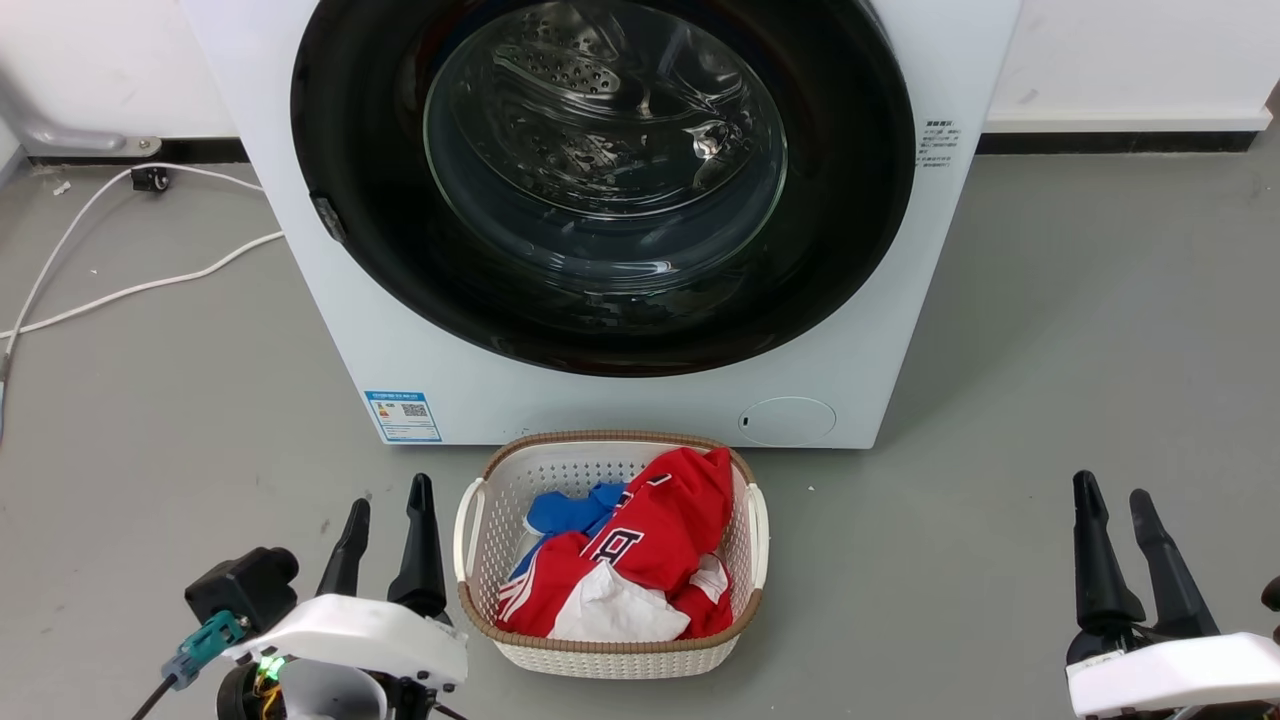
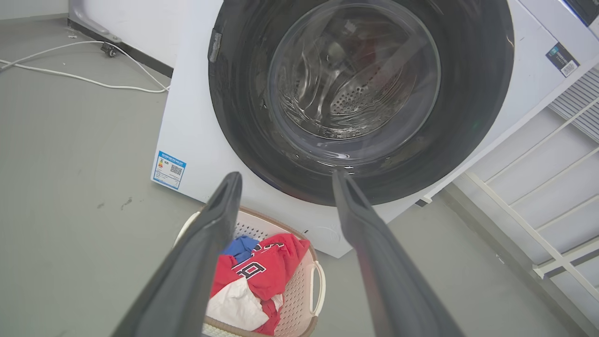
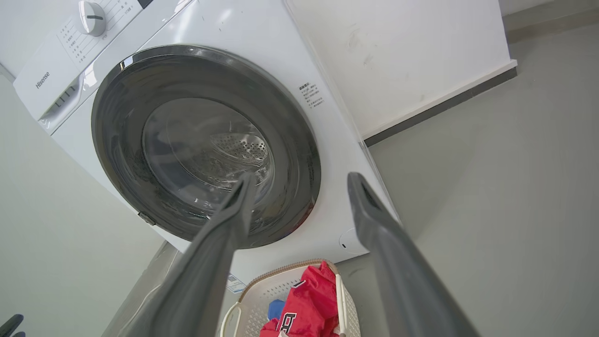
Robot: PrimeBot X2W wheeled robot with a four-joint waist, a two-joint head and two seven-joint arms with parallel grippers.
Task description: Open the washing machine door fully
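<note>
A: Starting at the left: state of the left end effector (image 1: 390,495)?

B: Spread wide, holding nothing, held level well above the floor (image 1: 150,400), well short of the washing machine (image 1: 500,400).

A: And the washing machine door (image 1: 605,160)?

B: Shut flush against the white front, ahead of and above both arms, well apart from either. Round, so no long axis to speak of; look instead at the small grey catch (image 1: 330,218) on its left edge.

A: Hinge, then?

B: Not to be made out; probably on the right edge, judging by that catch. Would mean pulling at the left and swinging rightward.

A: Anything between?

B: A laundry basket (image 1: 610,438) of red, blue and white clothes, just before the machine's foot, below the door. Likely needs reaching over.

A: Further right?

B: Then the right end effector (image 1: 1112,487), likewise parted and empty, well above the floor, far from the catch. Nearer arm by this reckoning: the left.
</note>
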